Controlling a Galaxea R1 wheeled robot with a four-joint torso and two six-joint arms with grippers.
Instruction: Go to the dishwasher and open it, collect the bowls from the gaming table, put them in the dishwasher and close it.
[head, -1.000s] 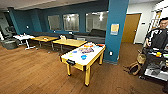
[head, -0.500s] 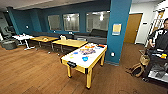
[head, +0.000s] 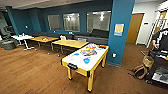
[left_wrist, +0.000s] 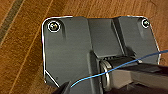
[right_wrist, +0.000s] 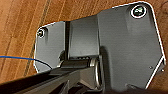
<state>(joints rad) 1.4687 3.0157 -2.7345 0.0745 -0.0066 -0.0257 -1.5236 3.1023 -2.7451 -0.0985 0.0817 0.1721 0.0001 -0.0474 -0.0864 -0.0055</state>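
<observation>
The gaming table (head: 94, 60), long with a white top, stands on the wood floor in the middle of the head view, one short end toward me. Two bright blue bowls (head: 86, 60) (head: 76, 54) rest on its top, and a pale yellowish bowl (head: 72, 59) lies close to its left edge. Flat colourful boxes (head: 88, 52) lie further back on the same top. The dishwasher is out of view. In both wrist views my arms hang over bare wooden floor (left_wrist: 22, 45) (right_wrist: 20, 30).
Pale-yellow-topped wooden tables (head: 71, 43) (head: 43, 38) and a white table (head: 22, 37) stand behind on the left, before a dark sofa (head: 97, 37). A teal pillar (head: 120, 32) rises just right of the gaming table. A person (head: 160, 40), a cart (head: 160, 67) and a bag (head: 140, 70) occupy the right.
The whole head view has shifted a little: the gaming table now sits slightly lower and larger, so the camera has come closer. Nothing on the table has moved.
</observation>
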